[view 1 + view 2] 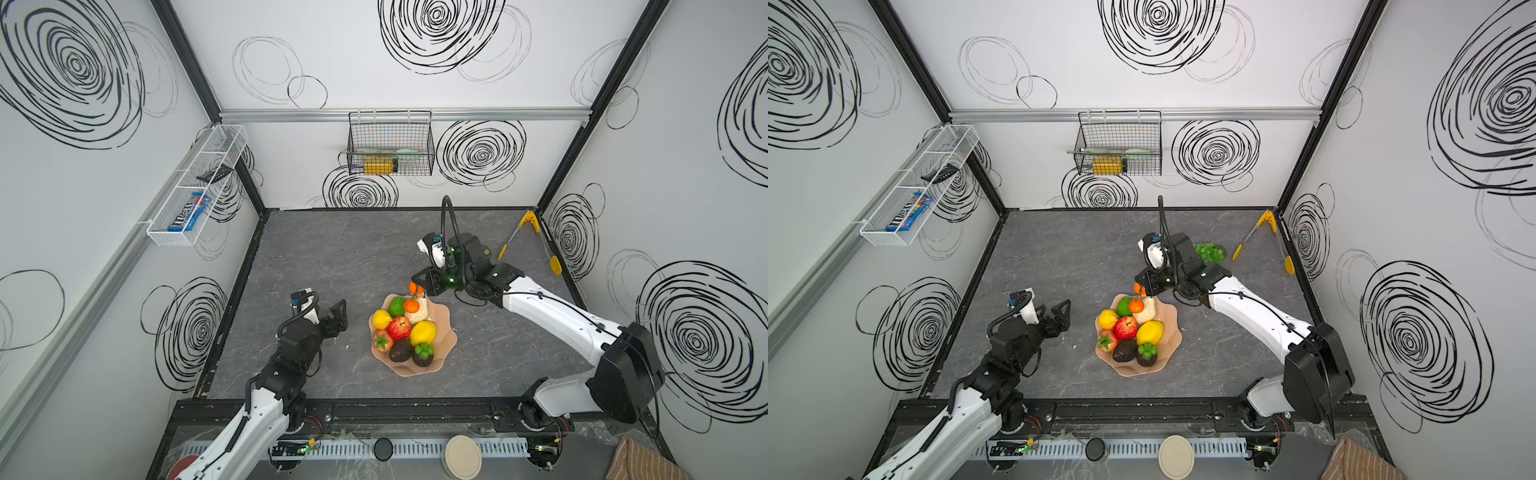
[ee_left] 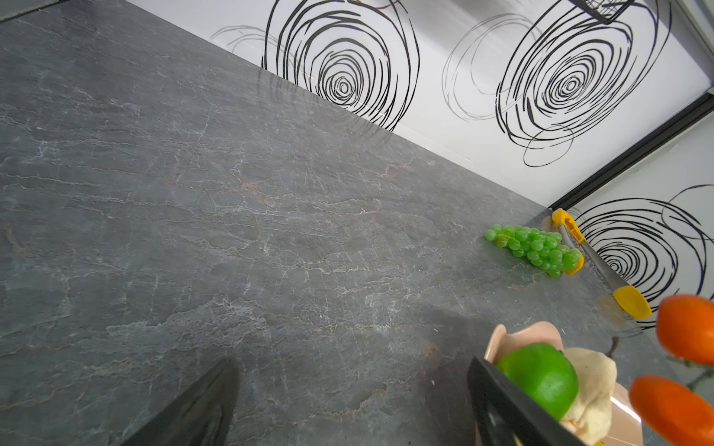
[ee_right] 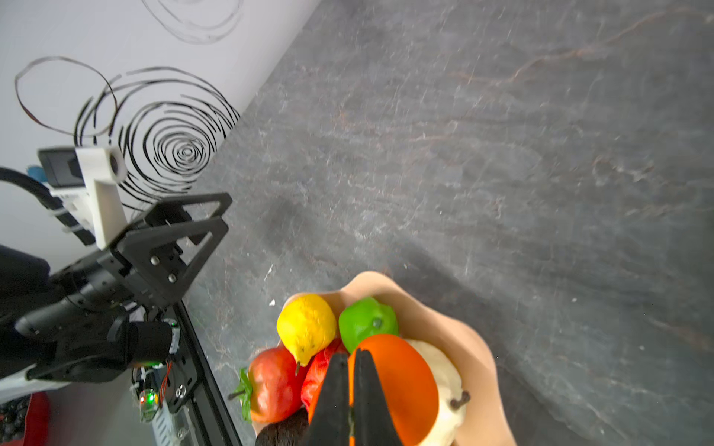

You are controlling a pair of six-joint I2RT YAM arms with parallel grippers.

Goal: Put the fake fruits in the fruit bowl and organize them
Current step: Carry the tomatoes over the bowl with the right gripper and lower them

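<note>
Top views: glossy plastic fruits (image 1: 400, 327) heaped in scalloped bowl (image 1: 446, 328).

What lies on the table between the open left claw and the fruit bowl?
Nothing but bare grey table. In both top views the stretch from the left claw to the scalloped rim of the fruit bowl holds no object.

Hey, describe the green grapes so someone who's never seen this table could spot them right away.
Look to the grey stone-patterned tabletop's far right corner, near the yellow-tipped metal tongs. The bunch of small translucent green plastic grapes lies there, the only fruit on the table outside the wavy-rimmed peach bowl.
</note>
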